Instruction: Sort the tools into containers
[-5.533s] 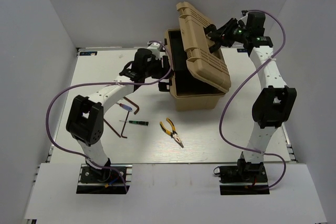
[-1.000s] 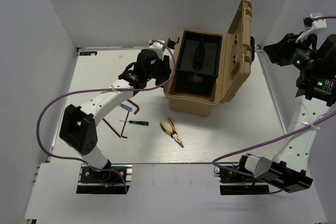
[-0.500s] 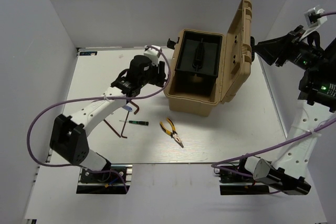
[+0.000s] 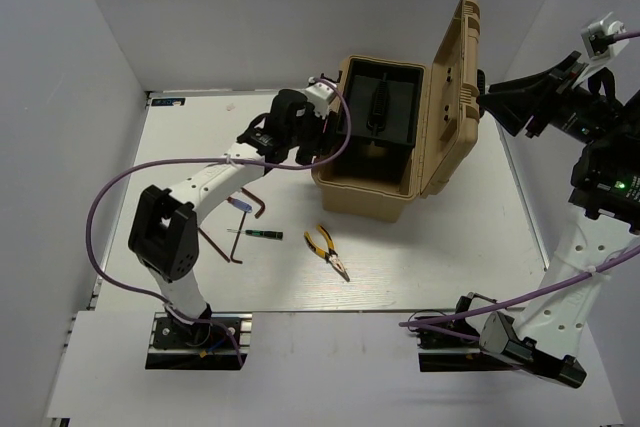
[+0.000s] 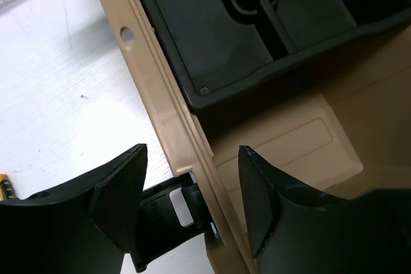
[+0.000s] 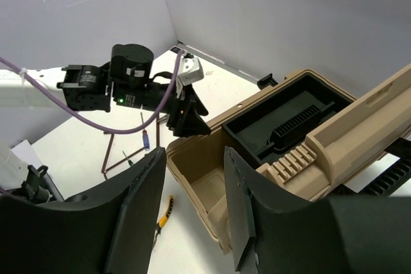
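Left hand (image 5: pixel 191 158) astride toolbox (image 5: pixel 154 94) wall

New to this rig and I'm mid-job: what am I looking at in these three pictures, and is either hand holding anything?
Two robot arms, the left arm and the right arm, are bolted at the near edge of a table. The wide picture looks down from above and behind them. The other two come from a camera on each wrist, so the dark shapes at the bottom are that arm's own fingers. A tan toolbox stands open, its lid upright, a black tray inside. In front of it lie yellow-handled pliers, a black-green stick tool, a blue-red screwdriver and dark reddish hex keys. The left hand is open astride the toolbox's left wall. The right hand is open in the air beside the lid. Neither holds a tool.
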Robot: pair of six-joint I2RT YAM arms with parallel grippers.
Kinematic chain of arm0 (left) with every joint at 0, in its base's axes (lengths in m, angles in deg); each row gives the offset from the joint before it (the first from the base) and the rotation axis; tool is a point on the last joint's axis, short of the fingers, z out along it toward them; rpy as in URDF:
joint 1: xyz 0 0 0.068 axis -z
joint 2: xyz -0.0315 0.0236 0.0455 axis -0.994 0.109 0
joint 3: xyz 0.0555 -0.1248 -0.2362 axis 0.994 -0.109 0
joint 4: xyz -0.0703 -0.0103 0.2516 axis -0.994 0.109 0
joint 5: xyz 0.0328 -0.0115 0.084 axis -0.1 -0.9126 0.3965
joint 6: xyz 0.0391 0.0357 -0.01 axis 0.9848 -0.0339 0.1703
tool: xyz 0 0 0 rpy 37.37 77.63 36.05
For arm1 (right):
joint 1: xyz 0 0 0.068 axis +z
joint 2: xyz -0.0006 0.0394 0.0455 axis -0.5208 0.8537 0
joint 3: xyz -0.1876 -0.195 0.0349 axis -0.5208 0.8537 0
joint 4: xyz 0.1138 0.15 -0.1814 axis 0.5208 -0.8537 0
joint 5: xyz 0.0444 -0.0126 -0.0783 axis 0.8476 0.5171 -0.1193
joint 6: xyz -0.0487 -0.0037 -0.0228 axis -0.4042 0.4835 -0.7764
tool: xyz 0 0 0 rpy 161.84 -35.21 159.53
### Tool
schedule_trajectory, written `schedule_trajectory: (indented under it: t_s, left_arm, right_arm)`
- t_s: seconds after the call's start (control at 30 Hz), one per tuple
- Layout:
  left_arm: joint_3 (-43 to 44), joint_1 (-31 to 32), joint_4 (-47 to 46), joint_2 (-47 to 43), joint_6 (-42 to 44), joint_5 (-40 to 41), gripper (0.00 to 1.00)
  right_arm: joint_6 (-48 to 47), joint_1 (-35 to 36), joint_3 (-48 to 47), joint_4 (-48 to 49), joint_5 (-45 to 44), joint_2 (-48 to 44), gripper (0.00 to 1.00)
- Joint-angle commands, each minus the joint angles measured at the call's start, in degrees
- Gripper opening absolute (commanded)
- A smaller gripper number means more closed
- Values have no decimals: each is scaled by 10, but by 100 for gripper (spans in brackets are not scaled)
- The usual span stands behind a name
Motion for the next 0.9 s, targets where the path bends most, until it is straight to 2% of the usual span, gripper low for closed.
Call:
schedule_trajectory:
  t_s: [0.0, 0.4, 0.5, 0.6, 0.63, 0.7, 0.73, 0.77, 0.83, 0.87]
  left_arm:
    - [28, 3, 34, 7, 14, -16, 69]
    - [66, 18, 81, 51, 19, 30, 71]
    - [80, 25, 105, 66, 19, 59, 67]
    - [96, 37, 121, 79, 19, 93, 54]
    - [96, 37, 128, 79, 19, 108, 41]
    - [110, 44, 142, 84, 19, 114, 29]
    - [115, 49, 147, 84, 19, 121, 16]
    - [126, 49, 155, 91, 6, 131, 9]
    - [132, 54, 175, 97, -7, 141, 0]
    - [140, 54, 175, 97, -22, 141, 0]
  right_arm:
    - [-7, -3, -15, -8, 4, -6, 48]
    - [4, -2, 10, 5, 19, -13, 49]
    - [6, -1, 16, 6, 22, -15, 50]
    - [6, -3, 17, 5, 25, -18, 50]
    - [6, -2, 19, 5, 26, -19, 50]
    - [9, -2, 19, 6, 28, -22, 50]
    - [9, -2, 18, 6, 29, -21, 50]
    - [11, -3, 20, 6, 29, -22, 50]
    - [15, -2, 21, 7, 29, -22, 50]
    - [18, -2, 23, 6, 31, -26, 50]
